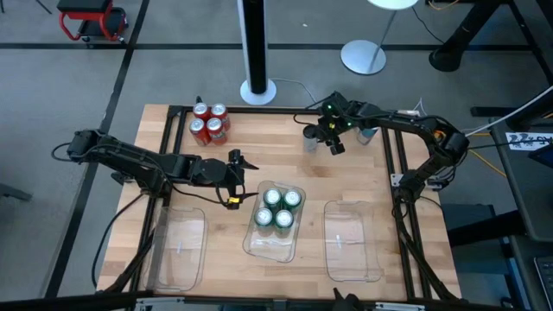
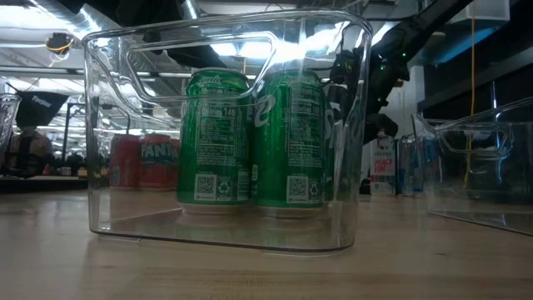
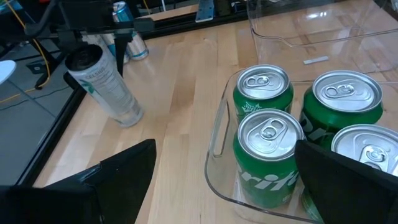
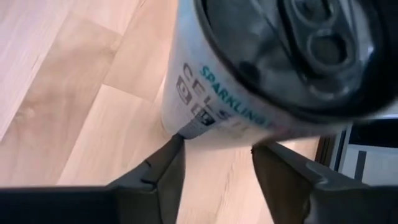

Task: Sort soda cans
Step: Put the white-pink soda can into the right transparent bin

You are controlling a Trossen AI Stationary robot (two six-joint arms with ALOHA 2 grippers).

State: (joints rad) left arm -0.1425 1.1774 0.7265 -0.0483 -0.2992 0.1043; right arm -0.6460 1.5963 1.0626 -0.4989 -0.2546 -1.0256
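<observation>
the right hand (image 1: 321, 136), upper middle of the top picture, is closing on a tall silver-grey metal can with teal words (image 4: 249, 81), likely to carry it to an empty clear plastic tray (image 1: 352, 242). four green metal cans (image 1: 278, 208) sit sorted in the middle tray (image 1: 275, 248); four red cans (image 1: 209, 123) wait upper left. the left hand (image 1: 235, 180) waits with fingers apart. only the wrist picture shows the can tipped.

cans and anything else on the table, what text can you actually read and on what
"SPARKLING" in teal, cut off at its end, with larger dark letters "CELS" below it, also cut off: on the silver can at the right gripper.
"rit", part of a white brand word: on the front green can in the middle tray.
"140": on a green can's nutrition panel; the smaller print there is too small to read.
"ANTA", partly hidden: on a red can.
</observation>
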